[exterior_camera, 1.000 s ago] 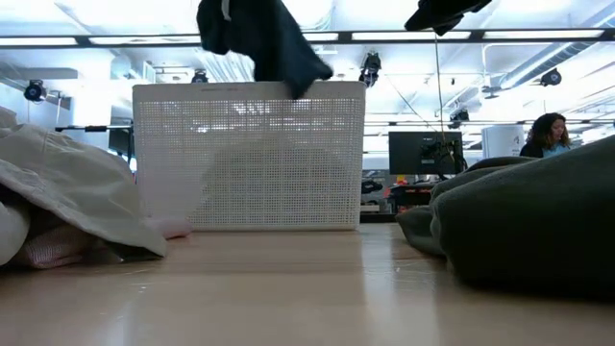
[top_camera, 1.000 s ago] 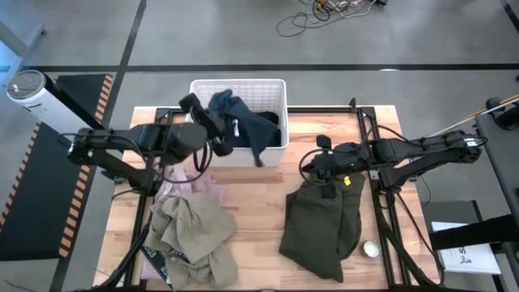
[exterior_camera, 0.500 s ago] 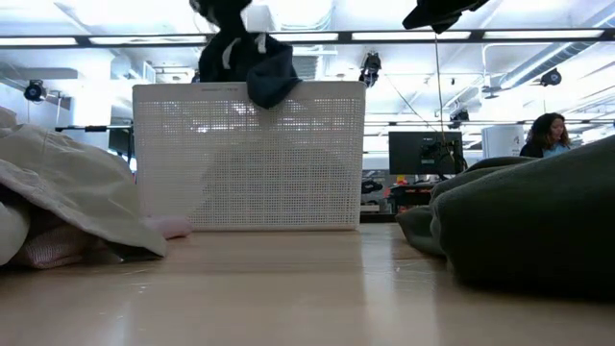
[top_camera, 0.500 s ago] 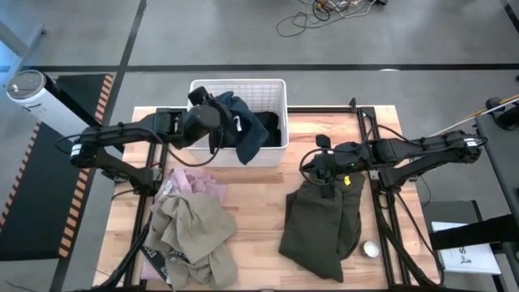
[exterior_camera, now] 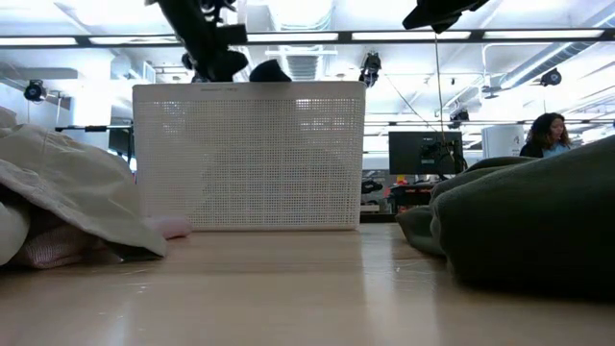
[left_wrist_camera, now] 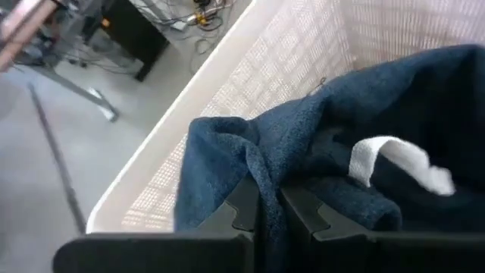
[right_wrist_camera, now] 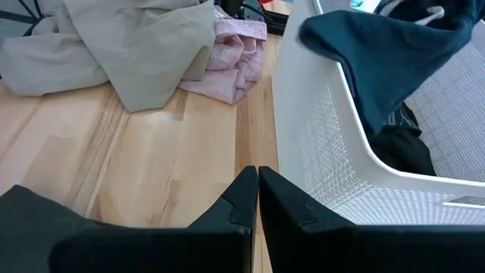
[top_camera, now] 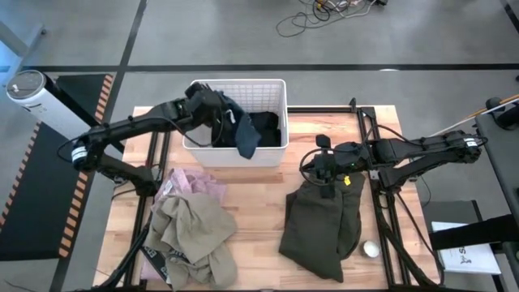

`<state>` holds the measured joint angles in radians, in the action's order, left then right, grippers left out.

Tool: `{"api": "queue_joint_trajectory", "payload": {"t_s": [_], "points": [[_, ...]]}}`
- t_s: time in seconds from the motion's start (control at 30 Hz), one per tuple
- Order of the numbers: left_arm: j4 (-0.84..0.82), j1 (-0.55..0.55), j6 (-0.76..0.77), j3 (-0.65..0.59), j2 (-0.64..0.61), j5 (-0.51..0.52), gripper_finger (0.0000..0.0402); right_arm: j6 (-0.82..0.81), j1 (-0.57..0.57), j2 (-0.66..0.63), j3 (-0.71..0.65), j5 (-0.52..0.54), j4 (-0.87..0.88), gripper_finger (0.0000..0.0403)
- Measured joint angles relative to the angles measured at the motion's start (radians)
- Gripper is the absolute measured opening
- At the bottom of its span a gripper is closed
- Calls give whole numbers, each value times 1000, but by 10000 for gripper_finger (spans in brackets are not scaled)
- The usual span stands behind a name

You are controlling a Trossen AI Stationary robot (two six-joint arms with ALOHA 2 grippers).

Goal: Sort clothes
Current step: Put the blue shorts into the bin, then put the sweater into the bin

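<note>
While the left gripper (left_wrist_camera: 269, 216) pinches the dark teal-blue garment (top_camera: 239, 128) inside the white bin (top_camera: 272, 89), the right gripper (right_wrist_camera: 258, 199), jaws pressed together, hovers above the dark olive garment (top_camera: 320, 227) on the counter (top_camera: 259, 219).

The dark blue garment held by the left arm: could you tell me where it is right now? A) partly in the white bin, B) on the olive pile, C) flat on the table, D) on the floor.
A: the blue garment hangs partly in the white bin, clamped by the left gripper.
</note>
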<state>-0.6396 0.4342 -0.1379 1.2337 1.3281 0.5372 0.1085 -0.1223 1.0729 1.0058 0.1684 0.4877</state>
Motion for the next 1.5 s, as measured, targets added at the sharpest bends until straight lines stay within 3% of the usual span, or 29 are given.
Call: {"api": "queue_joint_trajectory", "payload": {"t_s": [0.23,0.43,0.67,0.83,1.13,1.5], "points": [[28,31,5,4,1,-294,57,-8,0,2,25,0,20,0],[27,25,-4,59,-4,-300,139,-73,-14,2,129,0,147,10],[107,22,-7,101,-59,-318,243,-202,-79,9,159,-12,345,99],[196,6,-7,62,-127,-321,291,-369,-127,41,131,-43,434,172],[335,-125,-45,-48,-254,-321,279,-556,-264,188,10,-37,420,262],[372,-300,0,-185,-371,-315,263,-635,-279,430,-62,15,318,300]]}}
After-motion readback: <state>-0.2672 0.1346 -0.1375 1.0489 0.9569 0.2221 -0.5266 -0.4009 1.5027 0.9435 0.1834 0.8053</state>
